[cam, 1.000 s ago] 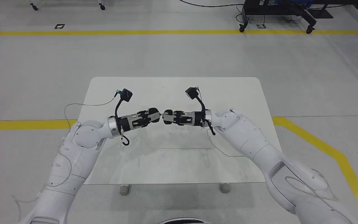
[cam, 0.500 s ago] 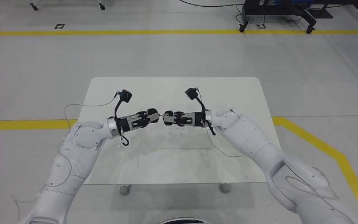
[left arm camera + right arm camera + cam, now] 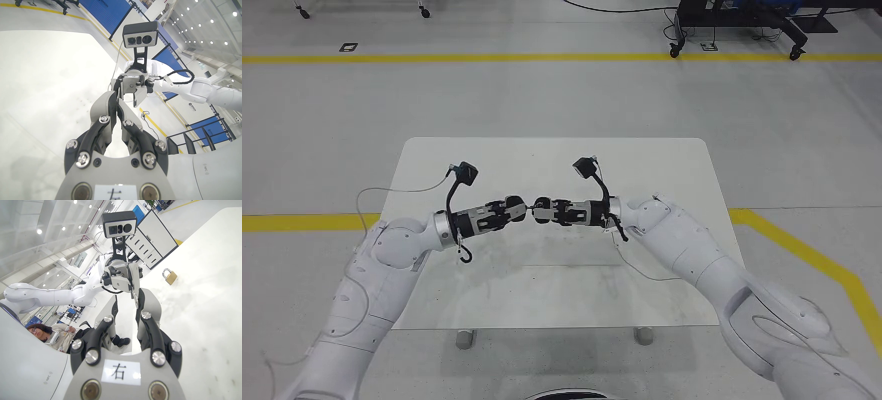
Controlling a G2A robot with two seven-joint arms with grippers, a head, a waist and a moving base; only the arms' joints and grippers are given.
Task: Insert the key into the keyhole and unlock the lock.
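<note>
The table (image 3: 662, 165) is plain white. The floor (image 3: 542, 100) is pale grey, with yellow stripes (image 3: 542, 58) beyond the table's far edge and out to its left and right. The padlock (image 3: 170, 277) has a brass-gold body and a silver shackle. The key (image 3: 135, 297) is silver. The left gripper (image 3: 116, 98) and right gripper (image 3: 128, 298) have light grey shells, black links, silver screws and black ribbed pads (image 3: 114, 111). The right gripper's label (image 3: 121, 371) is white with a black mark. Each wrist camera (image 3: 140, 37) is black. The panels (image 3: 121, 11) behind are blue.
</note>
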